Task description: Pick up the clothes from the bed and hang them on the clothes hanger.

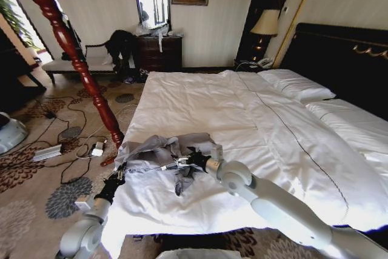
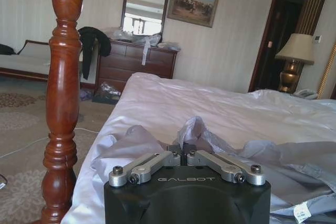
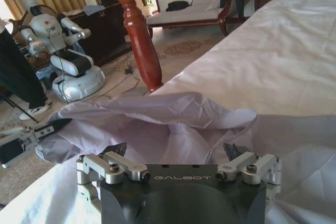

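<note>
A wide white bed (image 1: pixel 285 144) lies ahead of both my grippers. The grey-blue shirt (image 1: pixel 159 150) sits crumpled at its near corner, between them. My left gripper (image 1: pixel 119 176) has its fingers pinched together on a fold of the shirt's edge. My right gripper (image 1: pixel 187 161) is spread wide, fabric bunched just in front — I judge it should close on a separate fold so the cloth lifts evenly.

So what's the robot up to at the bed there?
Both grippers are at the grey-blue shirt, which lies crumpled on the bed near its foot corner. The left gripper is shut on a fold of the shirt at the bed's edge. The right gripper is open, fingers spread over the fabric. The shirt isn't lifted yet.
</note>
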